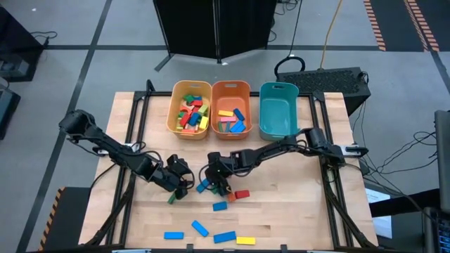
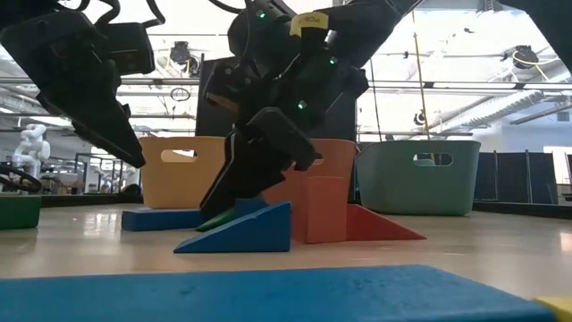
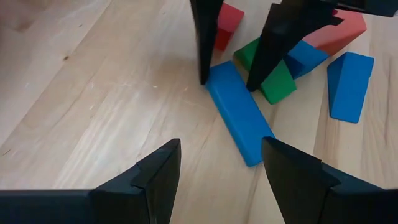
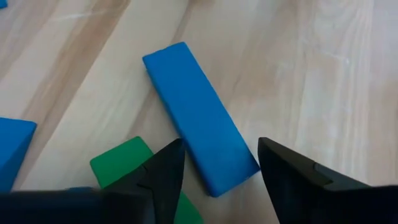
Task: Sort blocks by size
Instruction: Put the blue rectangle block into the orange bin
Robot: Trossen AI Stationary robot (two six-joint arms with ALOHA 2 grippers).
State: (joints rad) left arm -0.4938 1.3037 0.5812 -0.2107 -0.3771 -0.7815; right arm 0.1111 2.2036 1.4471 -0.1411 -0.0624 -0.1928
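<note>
Along the table's [image 1: 295, 218] near edge, at six o'clock, four loose blocks are lying in a row: three blue ones [image 1: 200, 228] and a yellow bar [image 1: 245, 240], with bare wood spreading to either side. Toward the centre, a small cluster is sitting close together: a long blue bar [image 4: 199, 132], a green block [image 4: 121, 165], a blue wedge [image 3: 349, 84] and a red block [image 1: 242, 194]. The right gripper [image 1: 215, 184] is reaching in from three o'clock and standing down over that blue bar, its fingers [image 3: 204, 37] parted and straddling the bar's end without clamping it. The left gripper [image 1: 181, 184] is coming in from nine o'clock, hovering just beside the cluster with fingers [image 3: 155, 177] spread moderately and holding nothing; little free space is remaining between the two grippers. Beyond, open tabletop is stretching toward twelve o'clock, where three bins are lining the far edge: a yellow bin [image 1: 172, 116] carrying many mixed blocks, an orange bin [image 1: 231, 86] carrying a few, and a teal bin [image 1: 278, 88].
</note>
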